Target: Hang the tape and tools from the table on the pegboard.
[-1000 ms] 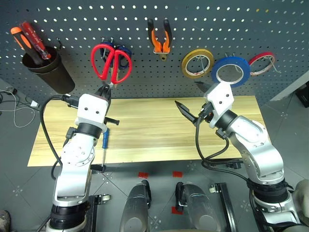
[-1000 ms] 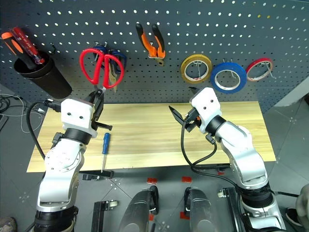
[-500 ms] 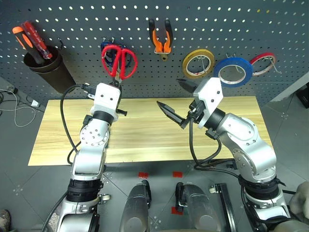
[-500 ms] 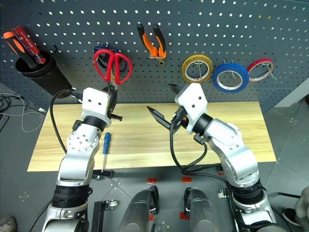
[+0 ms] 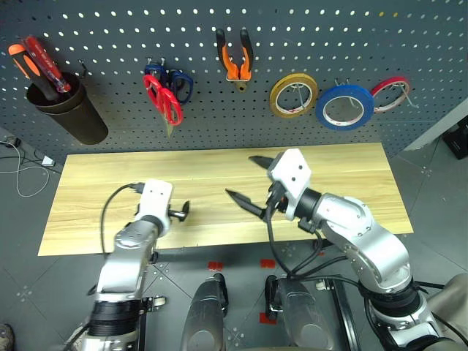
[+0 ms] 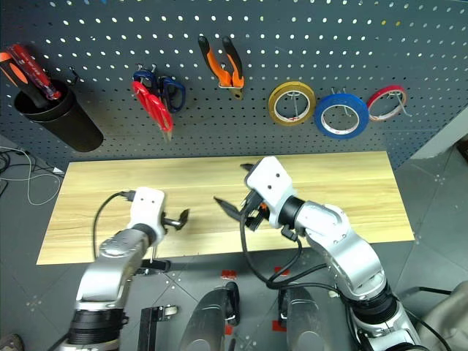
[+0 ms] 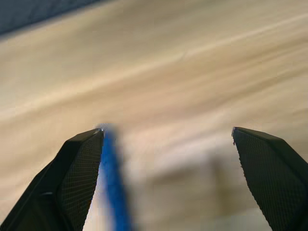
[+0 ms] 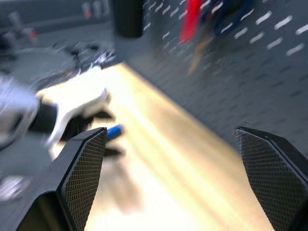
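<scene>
A: Scissors (image 5: 167, 103), pliers (image 5: 234, 58) and blue tape (image 5: 344, 107) hang on the pegboard (image 5: 307, 36). What's left?

B: I'd judge the blue-handled screwdriver (image 7: 113, 185), lying near the table's (image 5: 336, 164) near-left edge.

A: And the left gripper (image 7: 178, 180)?

B: Spread wide and holding nothing, low over the wood. The handle sits just beside one of its fingers (image 7: 79, 168). The right gripper (image 5: 249, 179) hangs spread and empty mid-table.

A: Next move?

B: Probably straddle the handle, then close.

I see a black cup (image 5: 64, 113) holding red and orange screwdrivers (image 5: 33, 58); right of it blue scissors (image 5: 179, 82), yellow tape (image 5: 293, 95), red tape (image 5: 390, 93).
</scene>
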Robot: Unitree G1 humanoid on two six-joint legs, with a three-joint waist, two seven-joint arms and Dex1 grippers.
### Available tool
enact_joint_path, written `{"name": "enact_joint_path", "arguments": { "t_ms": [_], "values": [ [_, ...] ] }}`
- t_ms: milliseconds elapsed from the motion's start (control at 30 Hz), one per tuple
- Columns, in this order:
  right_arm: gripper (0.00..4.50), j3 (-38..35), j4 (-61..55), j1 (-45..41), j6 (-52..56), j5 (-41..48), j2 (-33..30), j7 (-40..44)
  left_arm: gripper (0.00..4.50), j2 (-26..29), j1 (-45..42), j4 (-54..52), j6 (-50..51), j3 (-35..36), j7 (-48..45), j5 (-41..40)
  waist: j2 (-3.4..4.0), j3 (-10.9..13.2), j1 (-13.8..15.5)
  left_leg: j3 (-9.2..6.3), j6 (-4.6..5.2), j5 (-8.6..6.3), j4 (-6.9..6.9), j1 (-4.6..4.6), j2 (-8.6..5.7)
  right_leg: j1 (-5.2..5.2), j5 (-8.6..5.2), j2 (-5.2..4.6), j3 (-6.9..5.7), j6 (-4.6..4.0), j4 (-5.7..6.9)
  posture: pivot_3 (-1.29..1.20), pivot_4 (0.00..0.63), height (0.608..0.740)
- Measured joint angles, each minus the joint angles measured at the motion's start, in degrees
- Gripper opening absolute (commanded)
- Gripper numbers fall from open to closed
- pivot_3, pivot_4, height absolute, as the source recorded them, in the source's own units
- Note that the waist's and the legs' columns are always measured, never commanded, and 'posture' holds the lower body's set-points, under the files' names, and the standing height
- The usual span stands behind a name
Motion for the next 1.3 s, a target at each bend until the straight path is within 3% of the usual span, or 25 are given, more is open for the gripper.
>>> {"name": "enact_joint_path", "arguments": {
  "t_ms": [133,400,567,867,1067,1300],
  "values": [
    [4.5,1.14,-0.93,-0.7,5.59,1.8,1.18,-0.53,4.48,2.63,-3.86,6.32,7.58,3.34,-3.13,-4.12,0.0,0.02,0.46,0.01,0.01,-0.01,0.02,0.0,-0.04,0.0,-0.12,-0.02,0.03,0.22,0.0,-0.03,0.378,0.74],
    [4.5,2.46,-1.03,-6.54,7.88,3.37,0.26,1.64,4.48,3.9,-9.86,18.53,10.92,0.66,-7.23,-6.37,-0.06,0.16,0.93,0.0,-0.01,0.0,-0.03,0.0,-0.02,-0.03,-0.01,-0.01,-0.01,-0.02,-0.02,-0.04,0.377,0.74],
    [4.5,2.72,-0.97,-7.14,7.86,3.97,-0.42,2.99,3.37,5.64,-11.75,21.59,10.29,-0.16,-8.26,-6.45,-0.07,0.15,0.91,0.03,0.0,-0.01,-0.03,0.0,-0.03,-0.02,-0.01,-0.03,0.04,-0.03,-0.06,-0.04,0.361,0.74],
    [4.5,2.41,0.39,-7.9,6.79,3.99,-2.75,5.41,0.55,5.86,-8.86,17.32,10.95,0.62,-9.21,-8.63,-0.12,0.12,0.86,0.03,-0.02,0.0,-0.05,-0.01,-0.02,-0.03,-0.01,-0.04,0.01,-0.03,-0.07,-0.04,0.318,0.74],
    [4.5,1.05,0.1,-6.66,3.97,3.92,-2.38,4.81,0.5,5.83,0.83,4.09,-4.03,2.19,-4.51,-5.27,-0.19,0.07,0.7,0.04,-0.03,0.0,-0.11,-0.01,-0.01,-0.02,0.0,-0.07,0.02,-0.04,-0.11,-0.03,0.312,0.74],
    [4.5,-5.83,-1.75,-6.41,6.44,5.32,3.95,-1.65,0.5,2.59,11.05,-12.93,-19.46,8.98,1.01,-3.78,-0.28,0.02,1.02,-0.03,-0.03,0.0,-0.11,-0.02,0.0,-0.02,0.01,-0.07,-0.09,-0.04,-0.06,0.02,0.294,0.74]
  ]
}}
